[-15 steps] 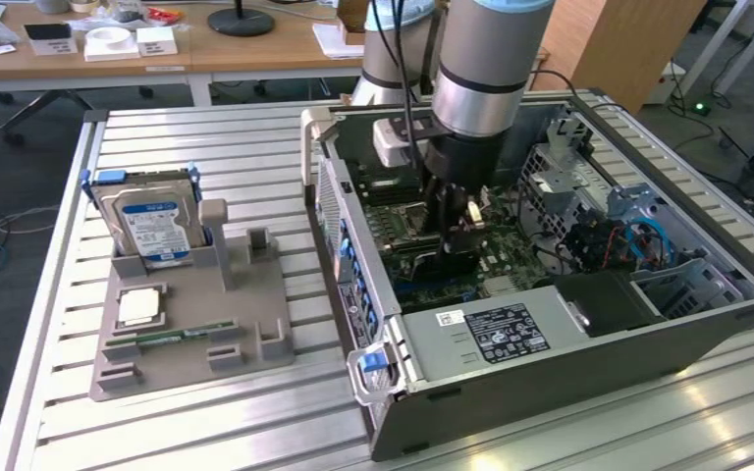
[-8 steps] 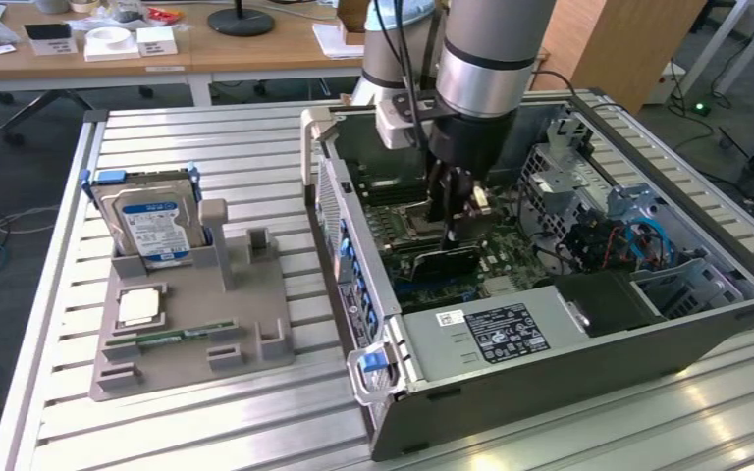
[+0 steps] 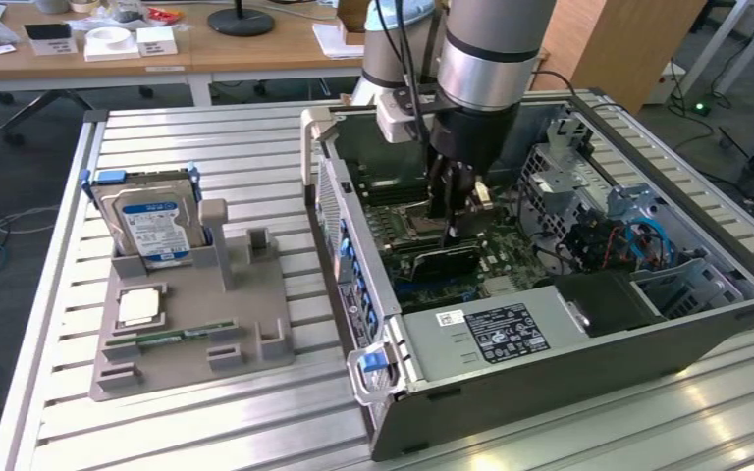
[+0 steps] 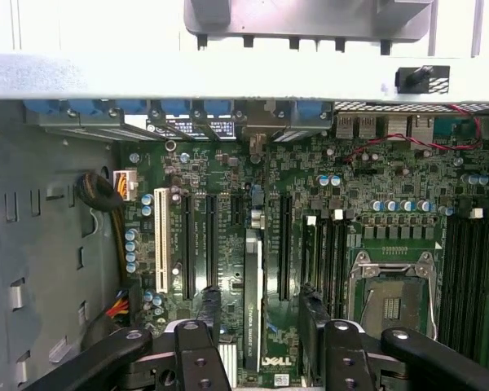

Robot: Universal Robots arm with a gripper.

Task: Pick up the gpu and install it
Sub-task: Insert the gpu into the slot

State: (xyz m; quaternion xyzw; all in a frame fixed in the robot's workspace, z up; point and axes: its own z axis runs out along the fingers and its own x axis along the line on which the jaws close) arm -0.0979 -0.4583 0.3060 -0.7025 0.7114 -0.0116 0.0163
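Install step in hand, well past the pickup. The arm reaches down into the open computer case (image 3: 587, 324) on the slatted table (image 3: 193, 432), with the tool (image 3: 456, 211) low over the motherboard (image 3: 410, 211).

Wrist view: the gpu (image 4: 251, 309) stands on edge between the tool's two black fingers (image 4: 208, 303), which stand open on either side of it. The card's printed edge faces the camera, a DELL mark near its lower end. It runs lengthwise along the black expansion slots (image 4: 208, 240), just beside the long slot (image 4: 284, 244) toward the empty CPU socket (image 4: 391, 301). Whether its connector is already in a slot or only above one cannot be told.

Judgement: the card is at the seating stage. The next move calls for keeping it upright and parallel to its slot, bracket end toward the case's rear wall, then straight pressure; any tilt risks jamming.

At the exterior view's left, the grey fixture tray (image 3: 188, 334) holds the hard drive (image 3: 152, 228), untouched.
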